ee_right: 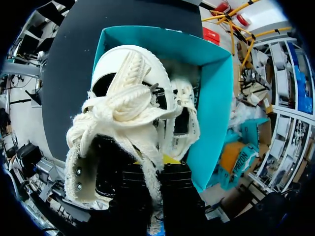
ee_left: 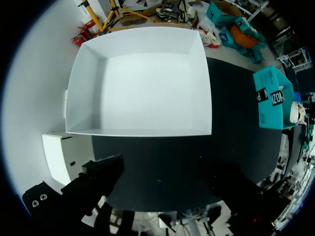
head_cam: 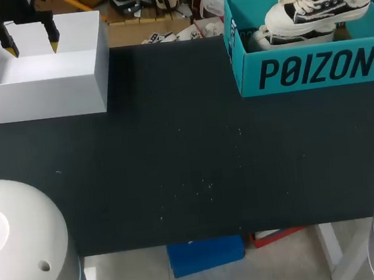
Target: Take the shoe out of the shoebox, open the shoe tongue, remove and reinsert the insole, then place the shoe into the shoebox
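Right claw (ee_right: 162, 163) pinches the shoe (head_cam: 317, 6) at its collar and holds it over the shoebox (head_cam: 313, 68) at the far right of the surface (head_cam: 176, 168). Left claw (head_cam: 31, 44) is spread, over the white box (head_cam: 42, 95).

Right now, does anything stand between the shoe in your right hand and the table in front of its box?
Only the shoebox's front wall, which the shoe, held in the right hand, seems raised above. Nothing else visible blocks the way to the table.
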`<action>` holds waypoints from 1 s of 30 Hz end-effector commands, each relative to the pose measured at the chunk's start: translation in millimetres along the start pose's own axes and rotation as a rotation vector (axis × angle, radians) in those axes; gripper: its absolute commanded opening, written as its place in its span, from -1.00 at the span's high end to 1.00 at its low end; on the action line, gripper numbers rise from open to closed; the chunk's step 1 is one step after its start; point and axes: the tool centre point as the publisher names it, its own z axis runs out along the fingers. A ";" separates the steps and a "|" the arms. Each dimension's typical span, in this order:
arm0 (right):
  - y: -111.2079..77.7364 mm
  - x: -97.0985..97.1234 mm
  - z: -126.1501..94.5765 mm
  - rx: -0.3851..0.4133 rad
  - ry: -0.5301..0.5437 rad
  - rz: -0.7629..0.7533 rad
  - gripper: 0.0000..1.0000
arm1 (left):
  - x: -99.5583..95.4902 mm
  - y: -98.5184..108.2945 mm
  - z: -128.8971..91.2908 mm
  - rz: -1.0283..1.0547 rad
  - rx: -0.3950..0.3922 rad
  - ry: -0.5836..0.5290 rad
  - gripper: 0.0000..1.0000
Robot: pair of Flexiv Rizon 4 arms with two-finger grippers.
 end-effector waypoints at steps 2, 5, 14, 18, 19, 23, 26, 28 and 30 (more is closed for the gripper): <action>32.7 40.7 -83.6 0.051 -0.057 0.028 1.00 | 0.6 0.5 -0.5 -0.001 -0.001 -0.002 -1.00; 59.7 60.8 -103.5 0.060 -0.073 0.061 1.00 | 0.6 0.5 -0.5 -0.001 -0.001 -0.002 -1.00; 168.3 142.0 -126.2 0.025 -0.072 0.120 1.00 | 0.6 0.5 -0.5 -0.001 -0.001 -0.002 -1.00; 214.6 175.1 -115.5 -0.014 -0.057 0.135 1.00 | 0.6 0.5 -0.5 -0.001 -0.001 -0.002 -1.00; 225.5 182.5 -110.7 -0.016 -0.052 0.132 1.00 | 0.6 0.5 -0.5 -0.001 -0.001 -0.002 -1.00; 260.9 203.7 -93.4 -0.036 -0.040 0.132 1.00 | 0.6 0.5 -0.5 -0.001 -0.001 -0.002 -1.00; 283.1 215.8 -79.7 -0.043 -0.033 0.130 1.00 | 0.6 0.5 -0.5 -0.001 -0.001 -0.002 -1.00; 295.5 221.4 -69.0 -0.047 -0.032 0.132 1.00 | 0.6 0.5 -0.5 -0.001 -0.001 -0.002 -1.00; 307.3 227.5 -58.6 -0.046 -0.025 0.131 1.00 | 0.6 0.5 -0.5 -0.001 -0.001 -0.002 -1.00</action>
